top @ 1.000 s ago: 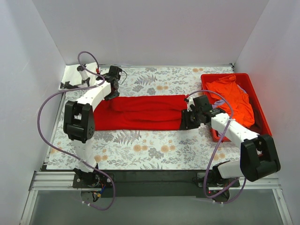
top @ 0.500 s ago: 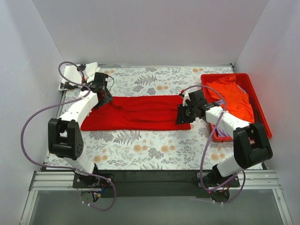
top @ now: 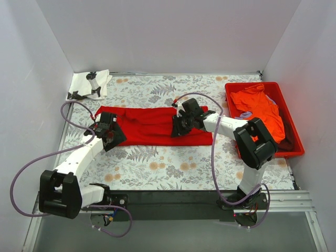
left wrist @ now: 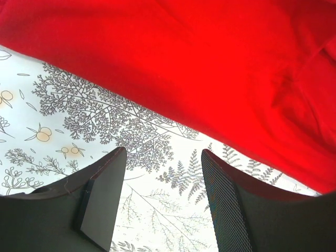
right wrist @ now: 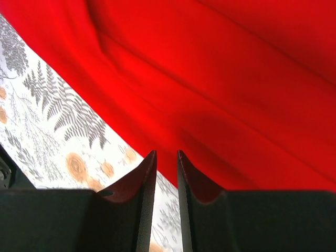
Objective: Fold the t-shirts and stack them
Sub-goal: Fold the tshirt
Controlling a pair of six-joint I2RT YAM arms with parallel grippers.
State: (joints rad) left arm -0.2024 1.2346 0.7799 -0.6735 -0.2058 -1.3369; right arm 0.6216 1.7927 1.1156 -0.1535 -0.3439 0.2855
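Observation:
A bright red t-shirt [top: 149, 126] lies as a long folded band across the middle of the table. My left gripper [top: 108, 135] is at its near left corner. In the left wrist view it [left wrist: 163, 160] is open and empty over the tablecloth, just short of the red cloth [left wrist: 184, 58]. My right gripper [top: 178, 127] is over the shirt's right half. In the right wrist view it [right wrist: 165, 155] is almost closed with nothing between the fingers, at the near edge of the red cloth [right wrist: 220, 79]. An orange t-shirt [top: 260, 107] lies in the tray. A white printed t-shirt [top: 89, 84] lies at the back left.
A rigid red plastic tray [top: 294, 134] stands at the right edge, with lavender and dark cloth showing under the orange shirt. A floral tablecloth [top: 173, 168] covers the table. White walls close in the left, back and right.
My left arm swung from the shirt's far left end round to its near left corner. My right gripper moved left from the shirt's right end towards its middle. The shirt's left end stayed about where it was.

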